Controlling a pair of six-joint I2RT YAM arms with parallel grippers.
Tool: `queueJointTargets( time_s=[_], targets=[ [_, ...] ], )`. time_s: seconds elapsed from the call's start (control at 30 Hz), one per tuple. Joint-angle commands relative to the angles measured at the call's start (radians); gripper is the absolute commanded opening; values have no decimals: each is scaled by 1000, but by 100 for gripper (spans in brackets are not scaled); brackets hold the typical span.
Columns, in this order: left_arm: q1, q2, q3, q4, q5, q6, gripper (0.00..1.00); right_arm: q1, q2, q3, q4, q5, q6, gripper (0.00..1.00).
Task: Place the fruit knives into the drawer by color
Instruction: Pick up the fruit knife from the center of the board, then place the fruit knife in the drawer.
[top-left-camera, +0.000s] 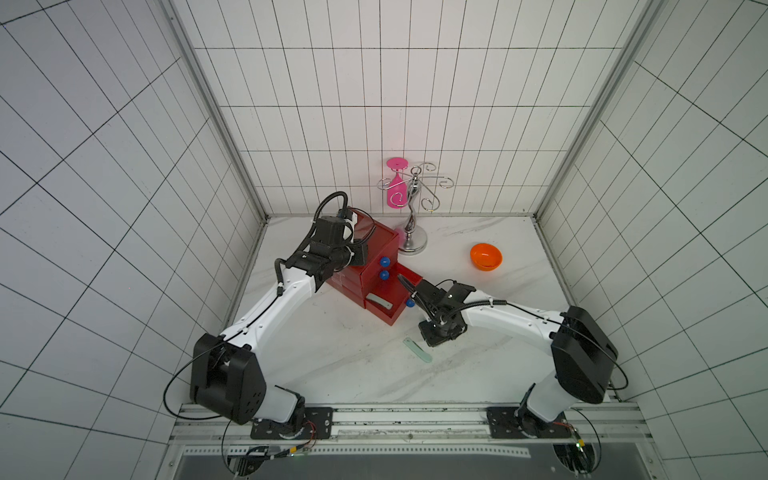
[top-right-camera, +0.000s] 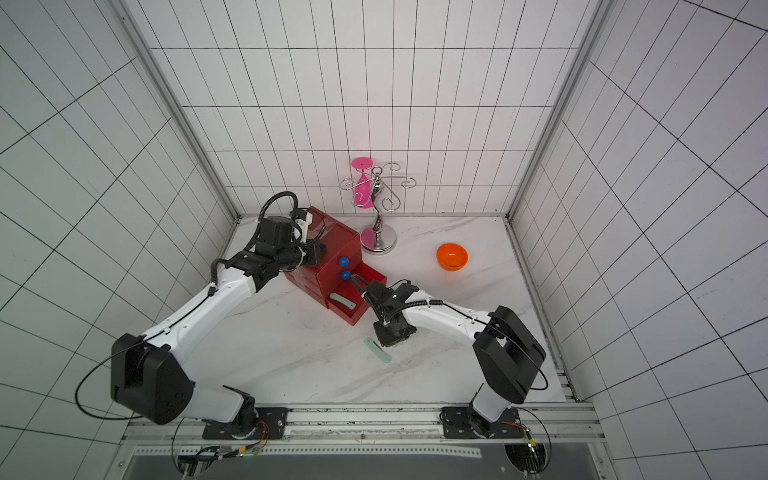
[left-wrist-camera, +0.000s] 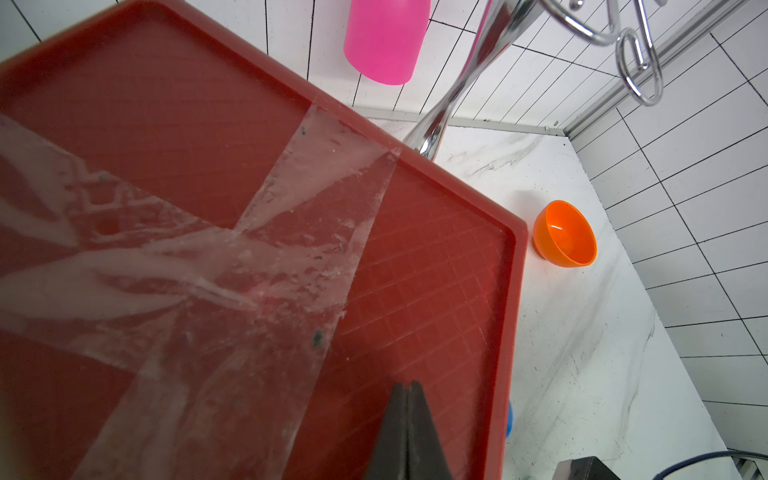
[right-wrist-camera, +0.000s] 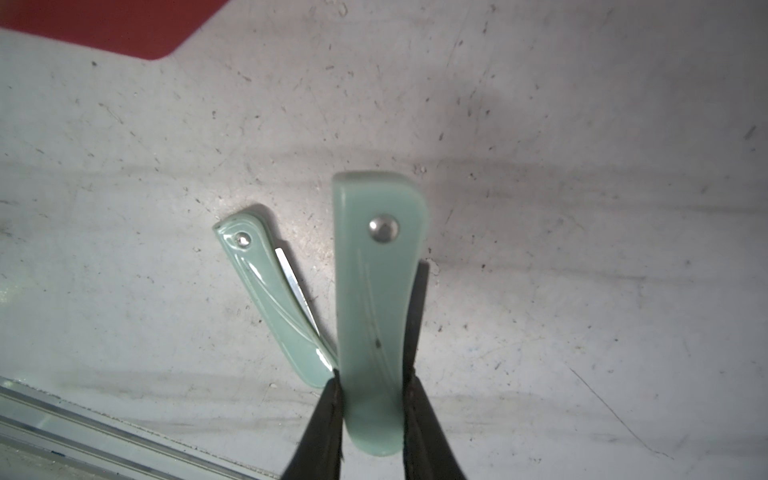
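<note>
The drawer (top-left-camera: 376, 245) is a red chest with blue knobs. Its lowest drawer stands pulled out with a grey-olive fruit knife (top-left-camera: 379, 301) lying in it. My left gripper (left-wrist-camera: 405, 388) is shut and empty, over the chest's taped top (left-wrist-camera: 436, 270). My right gripper (right-wrist-camera: 372, 382) is shut on a mint green fruit knife (right-wrist-camera: 374, 291), held a little above the table. A second mint knife (right-wrist-camera: 274, 299) lies on the table beside it, also seen in both top views (top-left-camera: 417, 350) (top-right-camera: 377, 350). In the top views my right wrist (top-left-camera: 436, 328) hides the held knife.
An orange bowl (top-left-camera: 486, 257) sits at the back right of the marble table. A chrome rack (top-left-camera: 411, 232) with a pink glass (top-left-camera: 395, 191) hanging on it stands right behind the chest. A corner of the red drawer (right-wrist-camera: 124, 29) lies near the right gripper.
</note>
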Motion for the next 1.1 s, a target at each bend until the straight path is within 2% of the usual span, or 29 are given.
queueJointTargets(
  time_s=[0.0,0.57,0.77,1.07],
  targets=[
    [23,64,-74,-278,-68,0,0,3,-15,140,-48,17,-6,20],
    [23,62,-75,-278,-68,0,0,-63,127,394,18,-60,45,20],
    [24,62,-75,-278,-68,-1,0,-105,153,402,89,-69,109,20],
    [26,67,-75,-278,-63,0,0,-159,176,398,212,-146,184,20]
  ],
)
